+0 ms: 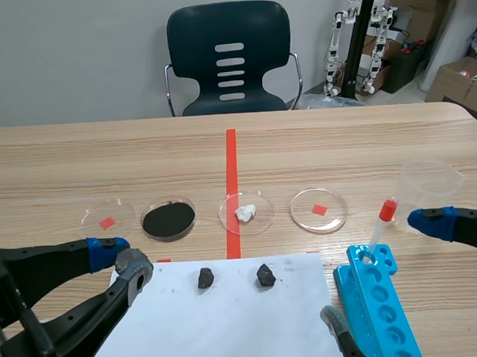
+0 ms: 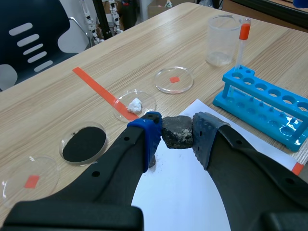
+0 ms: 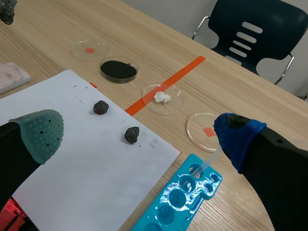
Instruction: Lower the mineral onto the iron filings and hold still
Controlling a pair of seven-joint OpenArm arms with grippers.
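The left wrist view shows the dark mineral [image 2: 176, 135] grasped between the left gripper [image 2: 178, 127] fingers; the right gripper [image 3: 139, 132] fingers stand released.

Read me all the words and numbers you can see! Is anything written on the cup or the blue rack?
Nothing here can be read as a word or number.
Clear cup: no marks that can be read.
Blue rack: plain, no writing shows.
Cardboard boxes at the back of the room: any labels are too small to read.
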